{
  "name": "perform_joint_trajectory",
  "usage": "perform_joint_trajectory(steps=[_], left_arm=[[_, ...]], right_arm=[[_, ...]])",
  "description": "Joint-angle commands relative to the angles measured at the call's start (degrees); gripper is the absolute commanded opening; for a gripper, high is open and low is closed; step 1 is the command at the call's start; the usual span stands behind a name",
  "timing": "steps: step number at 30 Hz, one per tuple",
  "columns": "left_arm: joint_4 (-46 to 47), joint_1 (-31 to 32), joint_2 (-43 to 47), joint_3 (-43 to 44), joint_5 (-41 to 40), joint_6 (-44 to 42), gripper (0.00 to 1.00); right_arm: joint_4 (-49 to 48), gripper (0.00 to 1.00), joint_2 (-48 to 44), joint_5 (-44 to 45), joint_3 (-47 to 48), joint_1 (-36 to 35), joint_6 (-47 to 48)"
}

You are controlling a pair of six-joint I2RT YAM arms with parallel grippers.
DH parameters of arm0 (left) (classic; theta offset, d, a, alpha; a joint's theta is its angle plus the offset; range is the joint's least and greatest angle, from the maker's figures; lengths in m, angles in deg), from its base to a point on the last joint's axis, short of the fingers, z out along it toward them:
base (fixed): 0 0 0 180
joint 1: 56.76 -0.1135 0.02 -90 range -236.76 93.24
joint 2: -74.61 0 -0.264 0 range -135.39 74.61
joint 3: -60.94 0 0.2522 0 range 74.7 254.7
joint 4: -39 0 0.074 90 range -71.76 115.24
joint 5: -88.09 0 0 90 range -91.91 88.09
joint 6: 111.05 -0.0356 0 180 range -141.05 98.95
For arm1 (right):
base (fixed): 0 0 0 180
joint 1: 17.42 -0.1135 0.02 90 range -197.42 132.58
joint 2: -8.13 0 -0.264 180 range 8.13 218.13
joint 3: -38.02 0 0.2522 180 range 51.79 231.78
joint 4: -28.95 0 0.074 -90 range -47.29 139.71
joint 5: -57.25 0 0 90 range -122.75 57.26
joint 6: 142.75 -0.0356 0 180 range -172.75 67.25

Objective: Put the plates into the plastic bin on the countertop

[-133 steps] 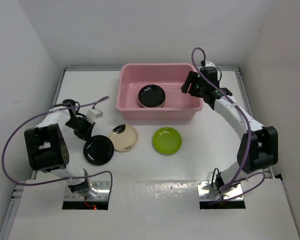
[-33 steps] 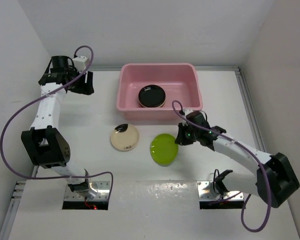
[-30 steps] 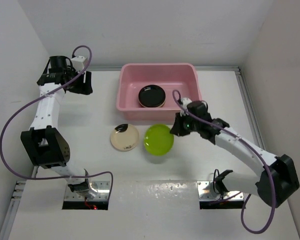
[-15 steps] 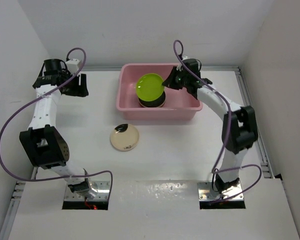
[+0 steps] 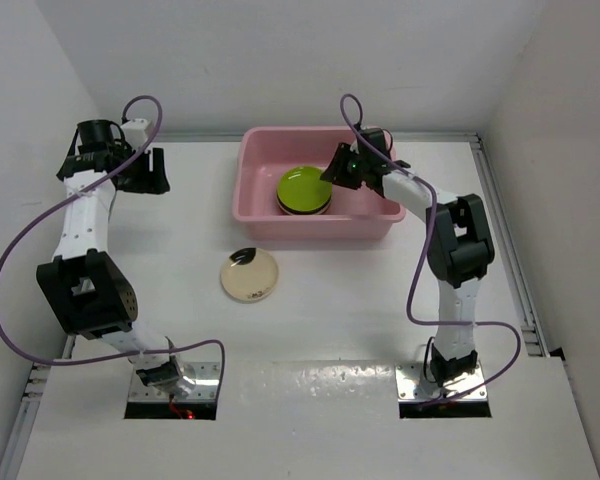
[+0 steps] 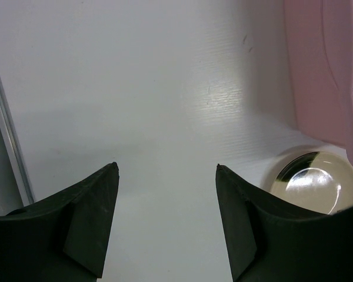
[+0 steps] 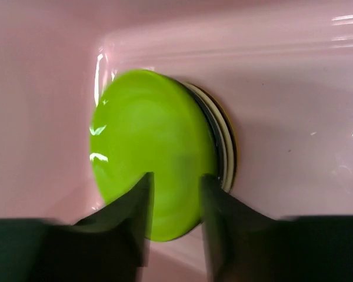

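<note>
- Left pincer (image 6: pixel 166 176), far left of the desk (image 5: pixel 380 300): jaws wide, nothing between them. It hovers over bare surface, well apart from any plate.
- Desk: matt white, with faint fine ribbing in the left wrist view and a thin raised edge.
- Cream plate (image 5: pixel 248 275): flat on the desk, on the near side of the bin, left of centre. Round, shallow, glossy, with a dark mark at its far-left rim. We judge it the only plate not binned yet.
- Pink bin (image 5: pixel 315 232): far centre. Smooth shiny plastic, rounded corners, flared rim.
- Green plate (image 5: pixel 303 187): inside the bin, on top of the stack (image 7: pixel 223 147) of dark- and cream-edged plates. Lime, glossy, looks slick.
- Right pincer (image 7: pixel 176 179): down in the bin at the green plate's right edge. Jaws part open and empty, both above the plate.
- Step in hand, as we judge it: drawing away from the green plate, now set down.
  - It already rests on the stack, and the jaws have opened.

  - Lift straight up, so no finger drags the slick plate off the stack or knocks the bin wall.
</note>
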Motion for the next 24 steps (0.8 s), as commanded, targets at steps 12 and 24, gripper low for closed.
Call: perform_joint_trajectory(steps=[12, 24], left_arm=[[1.30, -1.89, 0.69, 0.67, 1.43, 0.06, 0.69], [1.83, -4.01, 6.92, -5.74, 0.82, 2.52, 0.68]], right_arm=[[6.92, 0.78, -17.45, 12.07, 2.07, -8.75, 18.12], [-25.25, 0.58, -33.67, 17.62, -41.17, -33.88, -11.31]])
